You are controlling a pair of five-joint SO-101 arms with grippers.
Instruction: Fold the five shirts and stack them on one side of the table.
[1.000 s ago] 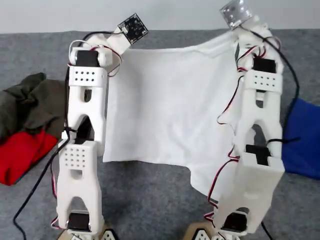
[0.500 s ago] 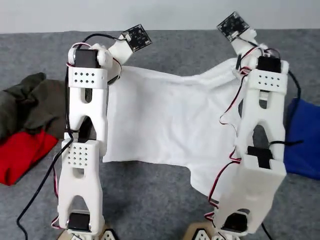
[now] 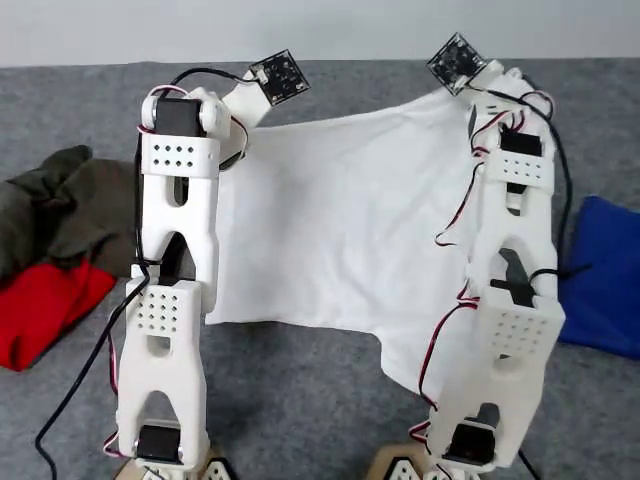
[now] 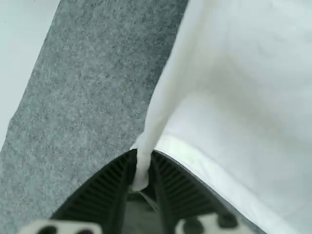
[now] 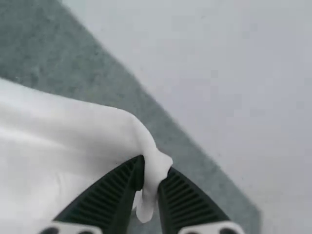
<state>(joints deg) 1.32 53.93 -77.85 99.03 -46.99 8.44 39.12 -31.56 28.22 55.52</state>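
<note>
Now, left end effector (image 4: 142,161) and right end effector (image 5: 153,170) both tight on the white shirt (image 3: 340,230).

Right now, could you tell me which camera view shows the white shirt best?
The high view: the white shirt is spread between both arms, nearly whole. The left wrist view shows one pinched edge in the left gripper; the right wrist view a bunched corner in the right gripper.

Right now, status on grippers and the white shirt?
Both shut on the white shirt, far edge: left gripper, right gripper. Shirt spread open, unfolded. Out of the way at the sides: olive shirt, red shirt, blue shirt.
</note>
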